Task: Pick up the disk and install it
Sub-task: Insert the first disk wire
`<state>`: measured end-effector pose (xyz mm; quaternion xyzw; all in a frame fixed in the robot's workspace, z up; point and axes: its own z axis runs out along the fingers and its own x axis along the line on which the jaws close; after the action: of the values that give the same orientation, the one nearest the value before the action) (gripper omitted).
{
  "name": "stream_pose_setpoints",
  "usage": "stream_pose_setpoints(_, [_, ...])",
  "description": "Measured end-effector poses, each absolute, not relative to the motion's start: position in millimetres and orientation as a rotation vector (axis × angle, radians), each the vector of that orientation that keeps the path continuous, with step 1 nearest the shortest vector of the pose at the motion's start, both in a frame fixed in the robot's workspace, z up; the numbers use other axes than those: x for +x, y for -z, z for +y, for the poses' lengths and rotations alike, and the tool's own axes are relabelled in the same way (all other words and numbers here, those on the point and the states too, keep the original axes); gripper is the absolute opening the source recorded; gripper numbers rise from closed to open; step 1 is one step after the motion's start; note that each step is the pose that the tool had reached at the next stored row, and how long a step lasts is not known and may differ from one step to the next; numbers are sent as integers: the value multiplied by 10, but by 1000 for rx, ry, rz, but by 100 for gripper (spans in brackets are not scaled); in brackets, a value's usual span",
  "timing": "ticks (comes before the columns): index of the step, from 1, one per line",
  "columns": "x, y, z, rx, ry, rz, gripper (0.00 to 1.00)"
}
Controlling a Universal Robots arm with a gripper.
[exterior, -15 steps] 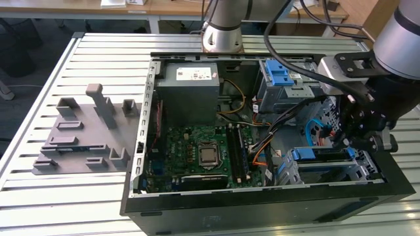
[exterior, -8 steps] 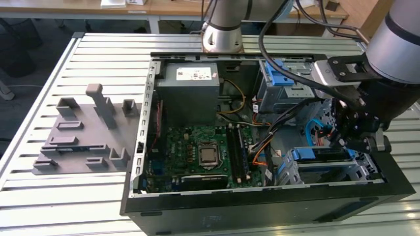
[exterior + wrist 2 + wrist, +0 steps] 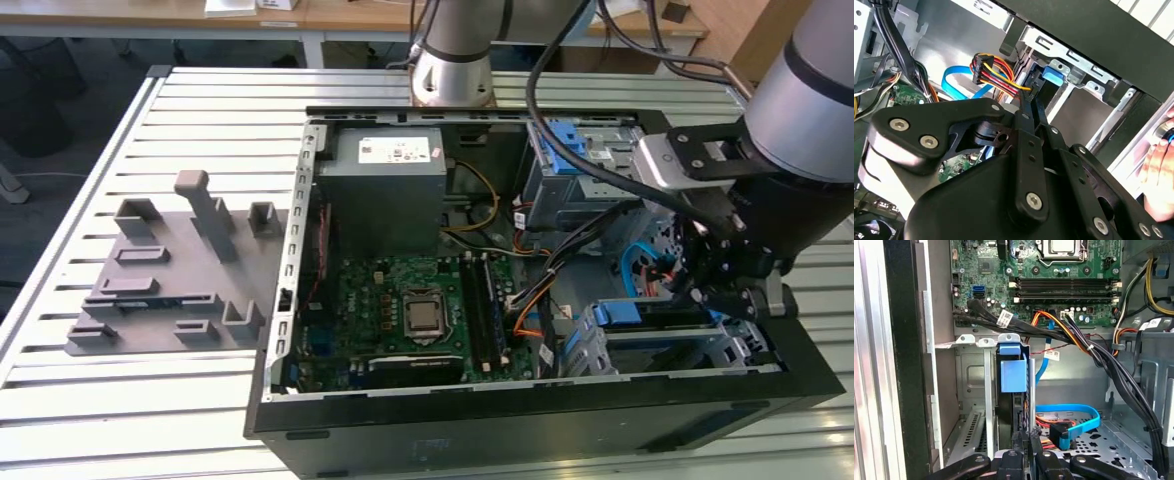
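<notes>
The disk (image 3: 654, 320) sits in the drive cage (image 3: 741, 350) at the front corner of the open computer case, on the exterior view's right. It shows edge-on, with its blue plastic end piece (image 3: 1013, 374) (image 3: 1052, 76) between the cage's metal rails. My gripper (image 3: 705, 296) hangs right over that bay. In both wrist views its black fingers (image 3: 1026, 436) (image 3: 1029, 102) are drawn together into a thin point aimed at the disk's edge just behind the blue piece. I cannot tell whether the tips touch it. Nothing shows between the fingers.
A bundle of coloured power wires (image 3: 996, 75) and a blue flat cable (image 3: 1069, 416) lie close beside the fingers. The motherboard (image 3: 414, 310) and grey power supply (image 3: 387, 190) fill the case. A grey fixture (image 3: 174, 290) lies on the slatted table. A person's hand (image 3: 1159, 170) is near the case's outside.
</notes>
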<state>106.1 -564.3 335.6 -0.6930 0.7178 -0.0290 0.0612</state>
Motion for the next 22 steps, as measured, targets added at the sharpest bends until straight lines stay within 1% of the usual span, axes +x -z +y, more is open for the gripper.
stream_pose_setpoints(22, [1018,-3307,-5654,-2088,103,2157,16])
